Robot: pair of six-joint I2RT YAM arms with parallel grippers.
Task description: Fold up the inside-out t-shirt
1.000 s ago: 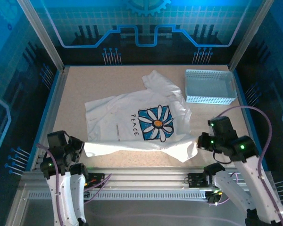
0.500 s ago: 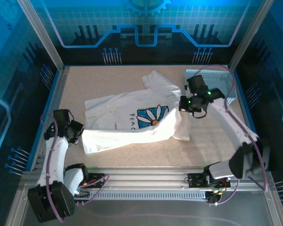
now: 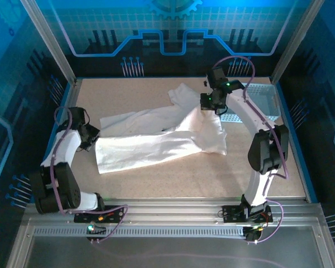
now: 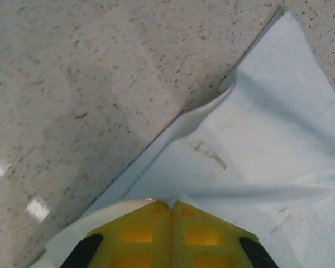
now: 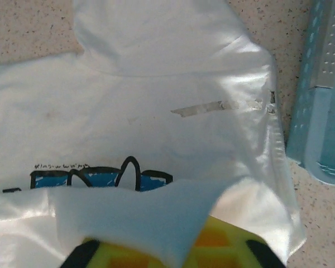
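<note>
inside-out t-shirt (image 3: pixel 156 139): centre frame, lower hem doubled over print, first fold. left gripper (image 3: pixel 89 135) pinched shut on left hem corner, tensioning edge. right gripper (image 3: pixel 208 103) upper right beside basket (image 3: pixel 265 97), cloth-draped; grip cannot tell.

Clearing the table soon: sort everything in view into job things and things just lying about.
Job in hand:
t-shirt
left gripper, pinching the shirt's edge
right gripper, under a flap of the shirt

Lying about:
basket
table, just the work surface
</note>
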